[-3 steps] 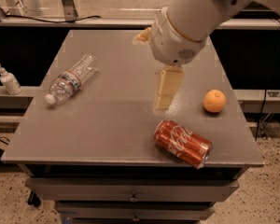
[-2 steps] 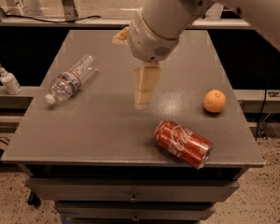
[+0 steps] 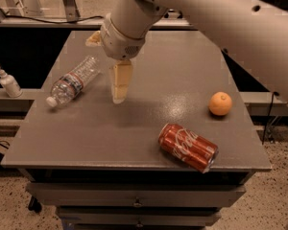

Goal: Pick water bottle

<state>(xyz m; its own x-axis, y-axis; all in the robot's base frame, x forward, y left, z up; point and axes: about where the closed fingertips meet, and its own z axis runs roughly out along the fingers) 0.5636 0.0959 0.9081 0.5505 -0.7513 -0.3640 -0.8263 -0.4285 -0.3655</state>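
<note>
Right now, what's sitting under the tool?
Under the tool only bare grey table shows; it hangs close beside the water bottle, which lies on its side. The strip of tabletop directly behind the tool is covered, so I can't check it.

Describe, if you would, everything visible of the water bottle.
The water bottle is clear ribbed plastic with a white cap and a blue-red-white label band. It lies on its side on the left part of the grey table, cap toward the front-left edge, touching nothing else. The gripper hangs just to its right, apart from it.
</note>
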